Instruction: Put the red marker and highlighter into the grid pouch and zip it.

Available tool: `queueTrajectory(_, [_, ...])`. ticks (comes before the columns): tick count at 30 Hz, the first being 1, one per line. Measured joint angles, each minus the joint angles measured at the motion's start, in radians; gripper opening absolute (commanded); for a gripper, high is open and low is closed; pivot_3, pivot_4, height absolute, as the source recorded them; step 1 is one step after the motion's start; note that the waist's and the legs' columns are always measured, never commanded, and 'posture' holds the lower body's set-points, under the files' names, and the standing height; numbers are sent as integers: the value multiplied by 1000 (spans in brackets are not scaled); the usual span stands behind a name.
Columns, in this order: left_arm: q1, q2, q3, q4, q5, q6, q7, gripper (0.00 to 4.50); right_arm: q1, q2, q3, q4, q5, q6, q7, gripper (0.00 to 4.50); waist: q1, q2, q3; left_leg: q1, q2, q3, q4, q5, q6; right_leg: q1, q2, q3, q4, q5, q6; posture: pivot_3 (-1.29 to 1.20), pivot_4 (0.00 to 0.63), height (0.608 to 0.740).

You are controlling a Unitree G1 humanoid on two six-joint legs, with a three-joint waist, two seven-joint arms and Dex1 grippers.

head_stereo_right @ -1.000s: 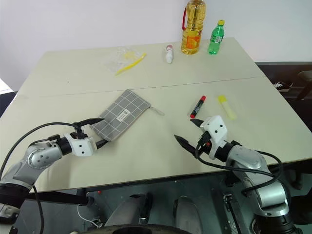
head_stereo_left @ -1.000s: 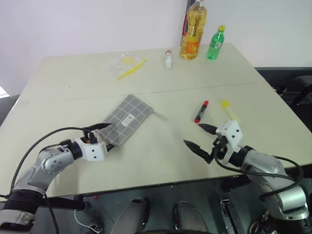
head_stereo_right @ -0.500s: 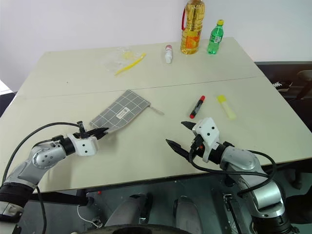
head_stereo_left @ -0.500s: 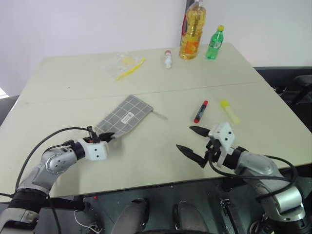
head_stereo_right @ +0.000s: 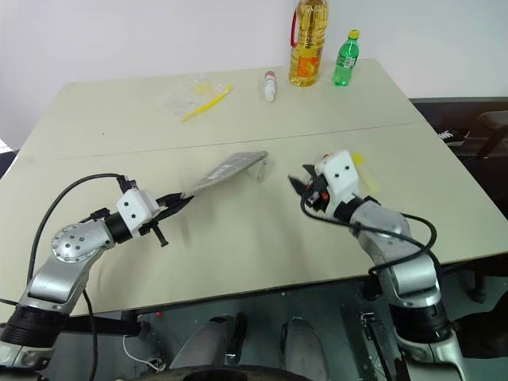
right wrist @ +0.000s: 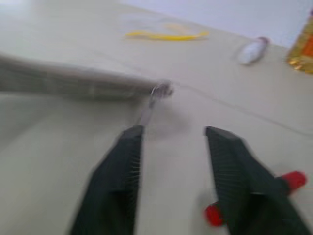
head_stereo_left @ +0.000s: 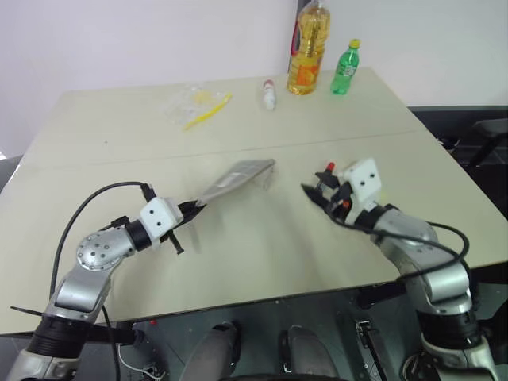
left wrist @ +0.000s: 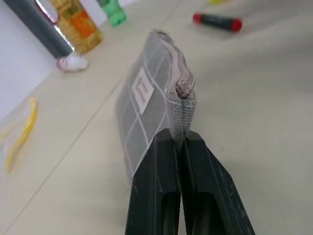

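Left fingers are pinched tight on the grid pouch end, lifting it off the tabletop. Right fingers are parted, empty, near its zipper; red marker just beyond.

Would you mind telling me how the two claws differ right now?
The left claw is shut on the grid pouch, holding it tilted on edge; the right claw is open and holds nothing. The left grips the pouch's near end; the right faces its zipper end. Both have black fingers.

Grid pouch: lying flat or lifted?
Lifted on edge: the left gripper pinches one end of the grid pouch, tilting it off the table.
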Motion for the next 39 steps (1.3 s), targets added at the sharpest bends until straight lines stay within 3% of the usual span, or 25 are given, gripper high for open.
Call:
queueTrajectory(6, [1,-51,-27,-102,-2,81,-7,0,-60,1,11,41,-18,43,-12,1649,0,0,0,-1,-1,0,0,0,0,1,-1,0,-2,0,0,0,150,740])
queueTrajectory(11, [3,-73,-28,-134,-1,112,-8,0,-60,3,11,48,-18,68,-16,3910,-1,0,0,-1,0,0,0,0,0,2,0,0,-1,0,0,0,150,740])
queueTrajectory(23, [1,-91,-28,-143,3,119,-19,0,-14,82,-11,87,2,96,-51,3910,0,0,0,0,0,0,0,0,0,1,0,0,-1,0,-1,0,150,740])
queueTrajectory(27, [-1,-91,-28,-143,2,120,-30,0,-5,96,-18,125,2,73,-59,2627,-1,0,0,-1,0,0,0,0,0,1,0,0,-1,1,-1,0,150,740])
queueTrajectory(32, [0,-99,-28,-143,2,121,-30,0,-5,96,-17,126,-1,55,-60,48,-1,0,0,0,0,0,0,0,0,1,0,0,-1,1,-1,0,150,740])
queueTrajectory(39, [7,-115,-46,-141,28,117,-25,0,-5,43,53,86,-49,59,-37,48,0,0,0,-1,0,0,0,0,0,1,0,0,-1,0,-1,0,150,740])
